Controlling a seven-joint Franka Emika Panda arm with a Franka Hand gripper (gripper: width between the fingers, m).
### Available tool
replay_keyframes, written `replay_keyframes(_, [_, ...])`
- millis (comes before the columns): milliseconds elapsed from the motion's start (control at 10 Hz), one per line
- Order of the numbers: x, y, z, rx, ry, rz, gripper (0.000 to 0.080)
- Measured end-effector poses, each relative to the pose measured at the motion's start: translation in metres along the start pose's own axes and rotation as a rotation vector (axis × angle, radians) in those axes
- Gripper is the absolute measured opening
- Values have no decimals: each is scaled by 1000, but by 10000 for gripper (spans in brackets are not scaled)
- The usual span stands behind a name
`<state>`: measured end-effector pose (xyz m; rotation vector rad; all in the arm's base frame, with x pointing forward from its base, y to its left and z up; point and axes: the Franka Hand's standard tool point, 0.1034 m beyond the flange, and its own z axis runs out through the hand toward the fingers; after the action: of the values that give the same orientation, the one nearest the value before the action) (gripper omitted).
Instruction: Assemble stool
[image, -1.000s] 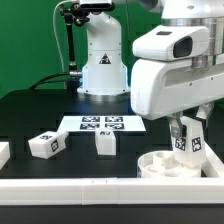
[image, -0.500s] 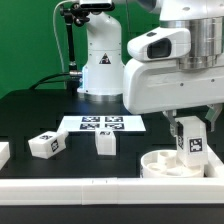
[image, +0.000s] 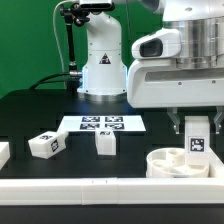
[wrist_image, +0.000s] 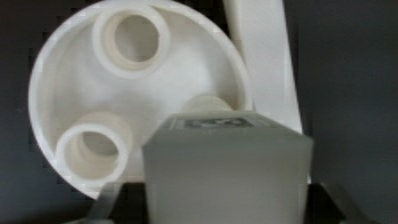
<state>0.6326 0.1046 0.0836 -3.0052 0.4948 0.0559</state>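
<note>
My gripper is shut on a white blocky stool leg with a black-and-white tag, held upright over the round white seat at the exterior view's right. I cannot tell whether the leg's lower end touches the seat. In the wrist view the held leg fills the space between the gripper fingers, with the seat and two of its round sockets beyond it. Two more tagged legs lie on the black table to the exterior view's left.
The marker board lies flat behind the loose legs. A long white border rail runs along the front edge, and a rail shows in the wrist view. A white piece sits at the far left. The robot base stands behind.
My gripper and the held leg have moved toward the exterior view's right. The seat has shifted right along with them. The two loose legs have not moved.
</note>
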Motion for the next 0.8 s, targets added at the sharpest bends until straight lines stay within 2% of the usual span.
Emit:
replay_keyframes(700, [-1,-1,0,10,-6,384,340])
replay_keyframes(800, [0,-1,0,18,-11,467,340])
